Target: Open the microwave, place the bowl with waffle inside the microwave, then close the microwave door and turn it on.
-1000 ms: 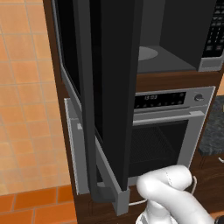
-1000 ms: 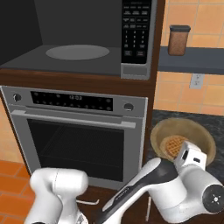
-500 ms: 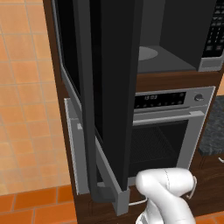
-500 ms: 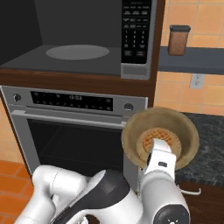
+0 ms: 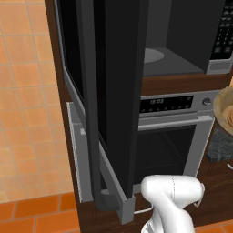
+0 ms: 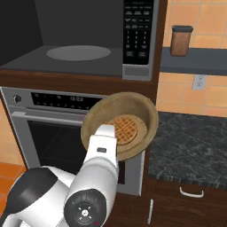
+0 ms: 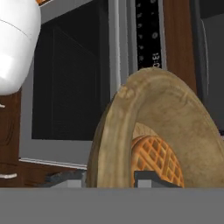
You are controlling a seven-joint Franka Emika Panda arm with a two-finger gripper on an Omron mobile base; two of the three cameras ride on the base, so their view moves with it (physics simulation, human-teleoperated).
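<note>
The microwave [image 6: 138,31] stands open, and its pale turntable [image 6: 78,52] lies bare inside. The microwave door [image 5: 118,91] is swung wide out to the left. My gripper [image 6: 107,133] is shut on the near rim of the tan bowl [image 6: 133,103]. The bowl is tilted, with the waffle [image 6: 127,129] inside it. It hangs in front of the oven's right end, below the microwave's button panel. In the hand view the bowl [image 7: 175,113] and waffle [image 7: 155,159] stand just beyond my gripper [image 7: 109,179], whose jaws pinch the rim. The bowl's edge [image 5: 225,111] shows at the right of the left base view.
A silver oven [image 6: 48,133] with a display strip sits under the microwave. To its right is a dark stone counter [image 6: 195,137] over a brown cabinet. A brown jar [image 6: 181,41] stands on a shelf. The open door takes up the space on the left.
The arm has swung the bowl up and to the left, from the counter to in front of the oven's right end. The microwave and its door have not moved.
</note>
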